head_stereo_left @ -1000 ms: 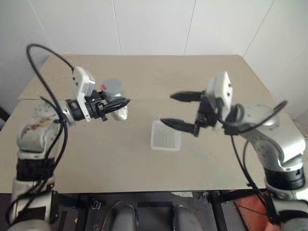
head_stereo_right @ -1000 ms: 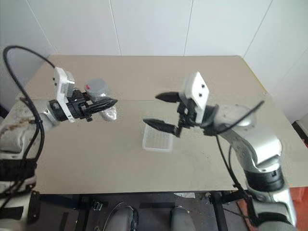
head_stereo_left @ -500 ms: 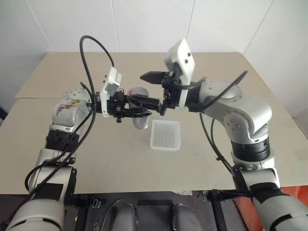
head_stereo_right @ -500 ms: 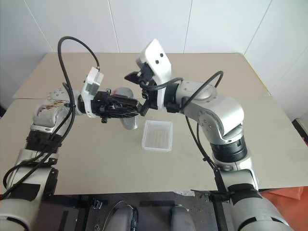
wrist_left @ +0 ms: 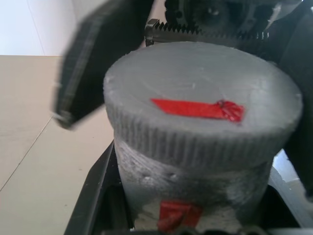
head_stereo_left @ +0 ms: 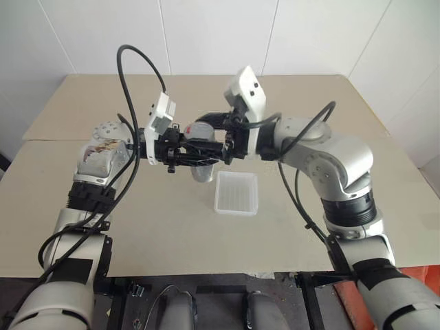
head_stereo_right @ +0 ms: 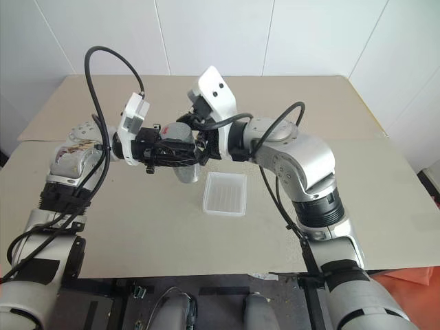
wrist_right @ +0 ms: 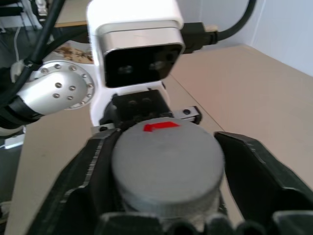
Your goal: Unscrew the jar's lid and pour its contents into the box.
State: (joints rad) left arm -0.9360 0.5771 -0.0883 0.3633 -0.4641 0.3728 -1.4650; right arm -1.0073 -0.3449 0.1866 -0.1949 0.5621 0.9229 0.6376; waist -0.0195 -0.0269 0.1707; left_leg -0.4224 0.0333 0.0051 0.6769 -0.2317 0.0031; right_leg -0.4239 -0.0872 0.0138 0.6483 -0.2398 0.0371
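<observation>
Left wrist view: ribbed grey lid (wrist_left: 200,105) w/ red mark, left end effector pinching round jar (wrist_left: 195,196).

Beige table (head_stereo_left: 103,227) against white panelled wall (head_stereo_left: 220,34).

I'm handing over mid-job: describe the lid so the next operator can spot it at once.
Look above the beige table, where both arms meet just behind the translucent box. The left gripper holds the grey jar; the lid is its ribbed-edged cap, marked by a red strip.
</observation>
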